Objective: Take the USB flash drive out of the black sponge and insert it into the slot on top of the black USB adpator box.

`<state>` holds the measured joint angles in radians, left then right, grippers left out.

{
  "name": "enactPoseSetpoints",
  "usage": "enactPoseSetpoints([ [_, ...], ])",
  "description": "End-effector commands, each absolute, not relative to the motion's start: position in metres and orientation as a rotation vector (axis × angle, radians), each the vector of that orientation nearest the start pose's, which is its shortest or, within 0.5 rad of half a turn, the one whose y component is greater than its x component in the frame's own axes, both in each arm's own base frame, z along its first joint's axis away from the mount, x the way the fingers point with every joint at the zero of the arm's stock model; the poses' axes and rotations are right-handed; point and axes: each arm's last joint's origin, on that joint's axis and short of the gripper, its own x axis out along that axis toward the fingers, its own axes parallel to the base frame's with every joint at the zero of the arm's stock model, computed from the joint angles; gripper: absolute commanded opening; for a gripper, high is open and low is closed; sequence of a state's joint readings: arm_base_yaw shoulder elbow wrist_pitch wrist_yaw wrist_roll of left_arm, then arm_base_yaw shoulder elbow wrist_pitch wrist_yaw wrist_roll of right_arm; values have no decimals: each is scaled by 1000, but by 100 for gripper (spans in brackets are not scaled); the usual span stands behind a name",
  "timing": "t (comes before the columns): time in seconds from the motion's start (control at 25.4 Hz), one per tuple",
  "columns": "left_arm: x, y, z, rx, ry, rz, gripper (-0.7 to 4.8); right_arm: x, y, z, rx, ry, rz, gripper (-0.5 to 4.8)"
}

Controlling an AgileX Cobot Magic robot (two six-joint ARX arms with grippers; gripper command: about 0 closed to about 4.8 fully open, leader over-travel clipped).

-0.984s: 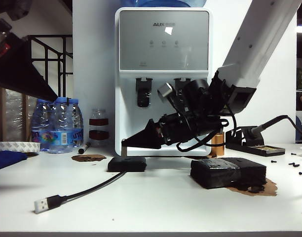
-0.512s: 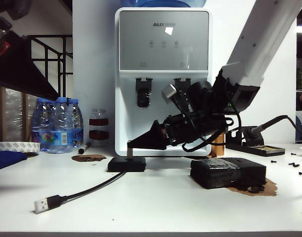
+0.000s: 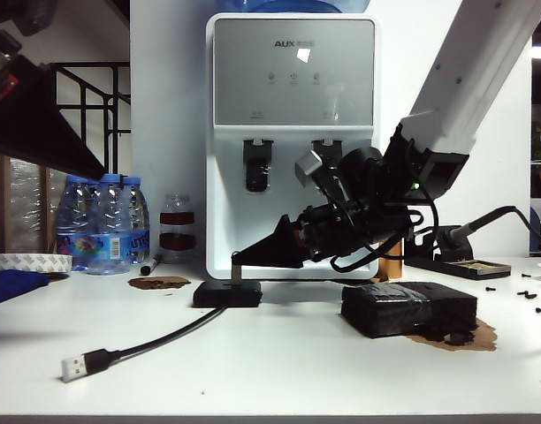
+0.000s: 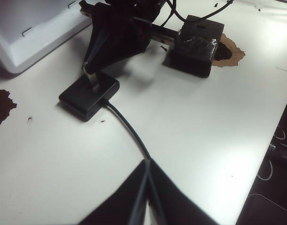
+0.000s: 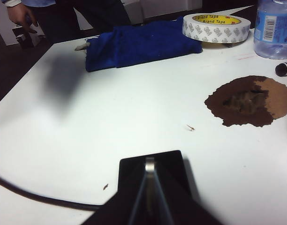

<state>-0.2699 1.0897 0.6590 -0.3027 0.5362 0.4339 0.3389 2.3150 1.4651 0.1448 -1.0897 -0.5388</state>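
Note:
My right gripper (image 3: pixel 236 259) points down and to the left, shut on the small silvery USB flash drive (image 3: pixel 236 273). The drive stands upright with its lower end meeting the top of the flat black USB adaptor box (image 3: pixel 227 294). The slot itself is hidden under the drive. In the right wrist view the drive (image 5: pixel 149 164) shows between the fingertips over the box (image 5: pixel 174 164). The black sponge (image 3: pixel 409 309) lies to the right on a brown stain. My left gripper (image 4: pixel 147 163) hangs shut and empty, high above the box's cable (image 4: pixel 127 126).
The cable ends in a silver plug (image 3: pixel 73 367) at front left. A water dispenser (image 3: pixel 293 132) stands behind, with bottles (image 3: pixel 102 221) at left and a soldering iron stand (image 3: pixel 456 263) at right. A blue cloth (image 5: pixel 139 42), tape roll (image 5: pixel 216 26) and brown stain (image 5: pixel 249 101) lie further left.
My right gripper has shifted slightly right with the drive, from just left of the middle of the box's top to just right of it. The left arm has stayed still.

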Motion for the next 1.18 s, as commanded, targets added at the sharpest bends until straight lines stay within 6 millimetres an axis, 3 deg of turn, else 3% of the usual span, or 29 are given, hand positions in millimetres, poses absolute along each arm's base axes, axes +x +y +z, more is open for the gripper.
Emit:
enactPoseSetpoints([
  [0.04, 203, -72, 229, 288, 551, -917, -5, 431, 184, 101, -157, 331, 1504, -2],
  [0.2, 203, -72, 229, 288, 552, -917, -5, 428, 192, 101, -190, 337, 1484, -2],
  [0.55, 203, -72, 229, 287, 551, -917, -5, 434, 179, 99, -191, 379, 1418, -2],
  [1.18, 204, -72, 230, 288, 536, -915, -5, 429, 186, 96, -176, 422, 1441, -2],
])
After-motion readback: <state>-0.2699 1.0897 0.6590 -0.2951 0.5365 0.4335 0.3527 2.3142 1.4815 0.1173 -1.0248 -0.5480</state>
